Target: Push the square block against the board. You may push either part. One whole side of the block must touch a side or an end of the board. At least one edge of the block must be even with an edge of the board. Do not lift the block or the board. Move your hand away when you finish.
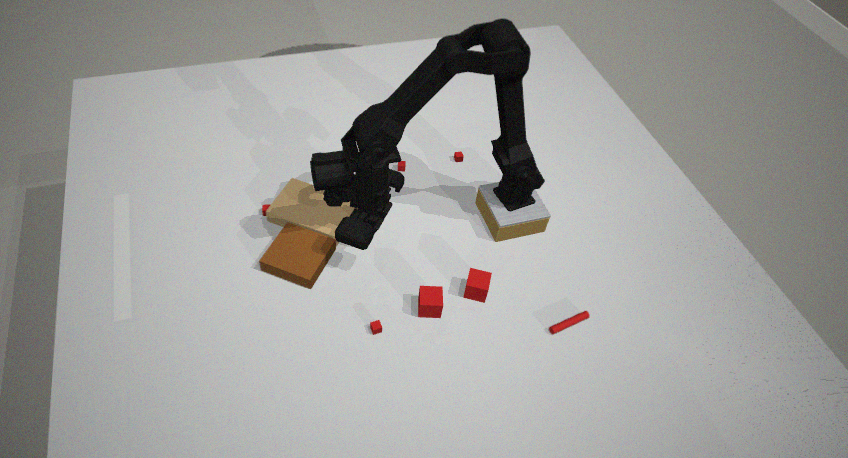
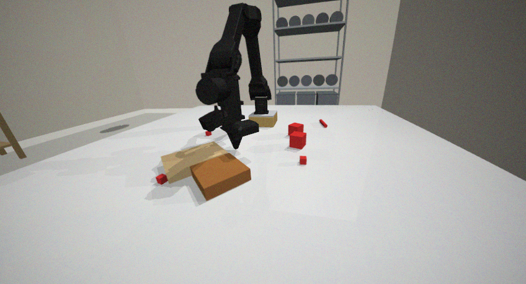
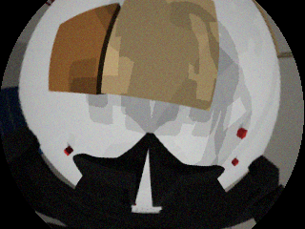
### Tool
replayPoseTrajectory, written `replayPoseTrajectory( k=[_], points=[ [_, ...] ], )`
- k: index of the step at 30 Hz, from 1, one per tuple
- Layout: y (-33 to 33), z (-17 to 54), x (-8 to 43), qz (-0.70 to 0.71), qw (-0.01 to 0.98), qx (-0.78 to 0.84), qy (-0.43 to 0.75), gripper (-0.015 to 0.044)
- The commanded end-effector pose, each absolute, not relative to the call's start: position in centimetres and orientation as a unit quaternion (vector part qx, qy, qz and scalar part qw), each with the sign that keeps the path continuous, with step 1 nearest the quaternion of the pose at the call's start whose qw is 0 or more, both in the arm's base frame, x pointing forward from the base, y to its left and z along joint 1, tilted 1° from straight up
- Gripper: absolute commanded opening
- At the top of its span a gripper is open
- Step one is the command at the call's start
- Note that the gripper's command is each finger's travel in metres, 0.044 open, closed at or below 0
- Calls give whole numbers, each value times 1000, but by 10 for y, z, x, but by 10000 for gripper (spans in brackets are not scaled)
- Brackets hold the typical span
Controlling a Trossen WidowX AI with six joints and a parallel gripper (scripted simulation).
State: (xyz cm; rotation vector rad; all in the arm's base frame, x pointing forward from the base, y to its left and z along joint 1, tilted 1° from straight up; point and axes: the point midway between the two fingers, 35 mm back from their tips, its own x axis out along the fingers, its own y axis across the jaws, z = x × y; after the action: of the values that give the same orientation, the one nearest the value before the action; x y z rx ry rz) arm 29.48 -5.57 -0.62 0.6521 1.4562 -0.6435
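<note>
One closed, empty end effector (image 2: 236,147) (image 3: 149,135) points down near the board (image 1: 309,208) (image 2: 191,159) (image 3: 167,57).

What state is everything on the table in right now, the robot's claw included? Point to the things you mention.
gripper (image 1: 355,242) (image 2: 236,147) (image 3: 149,135): shut, above the table
square brown block (image 1: 297,254) (image 2: 221,170) (image 3: 78,52): flat, beside the board
tan board (image 1: 297,204) (image 2: 184,161) (image 3: 159,52): flat
red rod (image 1: 569,322) (image 2: 323,123): lying down
two larger red cubes (image 1: 430,302) (image 2: 298,140): apart, ungripped
</note>
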Motion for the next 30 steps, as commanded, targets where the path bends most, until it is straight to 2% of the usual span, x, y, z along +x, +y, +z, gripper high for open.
replayPoseTrajectory(
  k=[1,4,9,16,30],
  points=[
    [-51,-6,288,-285,653,288,640,0],
    [-52,-4,291,-284,652,287,642,0],
    [-52,49,290,-285,653,288,640,0],
    [-54,45,292,-276,659,281,641,0],
    [-92,48,301,-117,706,114,689,0]
  ],
)
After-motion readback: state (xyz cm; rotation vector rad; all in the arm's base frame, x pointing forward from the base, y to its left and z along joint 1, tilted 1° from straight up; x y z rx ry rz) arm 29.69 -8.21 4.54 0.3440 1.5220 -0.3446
